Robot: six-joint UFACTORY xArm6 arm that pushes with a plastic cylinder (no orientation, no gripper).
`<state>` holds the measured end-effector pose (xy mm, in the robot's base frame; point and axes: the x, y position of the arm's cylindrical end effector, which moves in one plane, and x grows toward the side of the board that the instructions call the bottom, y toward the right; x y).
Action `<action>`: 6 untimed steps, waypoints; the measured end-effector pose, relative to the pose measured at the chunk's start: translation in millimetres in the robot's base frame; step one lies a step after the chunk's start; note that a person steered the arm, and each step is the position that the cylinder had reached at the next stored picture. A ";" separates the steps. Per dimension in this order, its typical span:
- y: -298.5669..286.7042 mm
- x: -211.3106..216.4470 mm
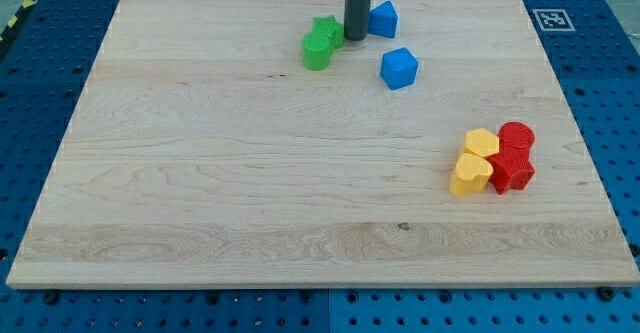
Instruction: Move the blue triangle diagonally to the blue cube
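Note:
The blue triangle (384,19) lies near the view's top centre of the wooden board (200,193). The blue cube (399,68) lies just below it and slightly to the right, with a small gap between them. My tip (355,38) stands directly left of the blue triangle, touching or nearly touching its left side, between it and the green blocks. The rod comes down from the view's top edge and hides part of the triangle's left edge.
A green star-like block (327,29) and a green round block (317,51) sit together just left of my tip. At the view's right, two yellow blocks (472,165) and two red blocks (514,155) form a tight cluster.

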<state>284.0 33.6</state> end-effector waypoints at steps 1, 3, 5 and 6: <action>-17.0 -28.7; 89.4 -24.2; 112.0 -12.5; 54.0 -25.3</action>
